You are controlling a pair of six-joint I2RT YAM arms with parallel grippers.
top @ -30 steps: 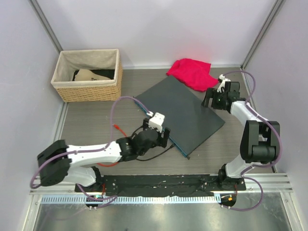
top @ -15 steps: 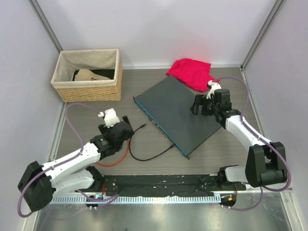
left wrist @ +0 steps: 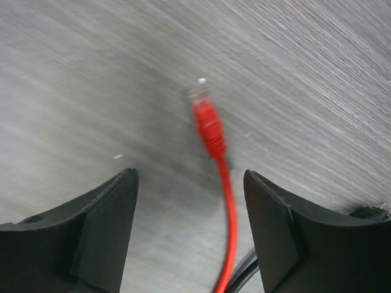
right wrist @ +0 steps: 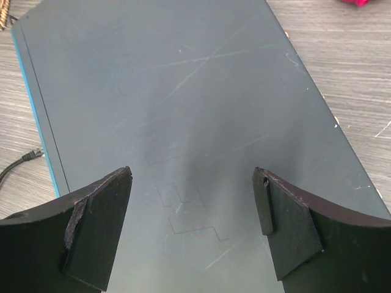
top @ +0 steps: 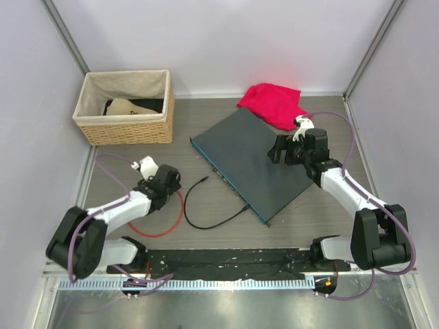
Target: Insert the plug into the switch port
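The red cable's plug [left wrist: 208,125] lies on the table, just ahead of my left gripper [left wrist: 189,177]. That gripper is open, the red cable [left wrist: 227,213] running between its fingers without touching them. From above, the left gripper [top: 170,180] sits left of the dark-grey switch [top: 257,161], with the red loop [top: 173,218] beneath it. The switch ports line the teal front face [top: 226,179], too small to tell apart. My right gripper [right wrist: 192,174] hovers open over the switch top [right wrist: 195,91], and stands at the box's right part [top: 276,150] in the top view.
A black cable [top: 212,223] curls from a free plug [top: 206,180] to the switch's front near corner. A woven basket [top: 125,108] stands at the back left. A red cloth [top: 274,104] lies behind the switch. The teal edge [right wrist: 38,125] and black plug [right wrist: 32,155] show in the right wrist view.
My left arm has pulled back from the switch's front face to the left, over the red cable's plug end. My right gripper moved from the box's right corner inward over its top.
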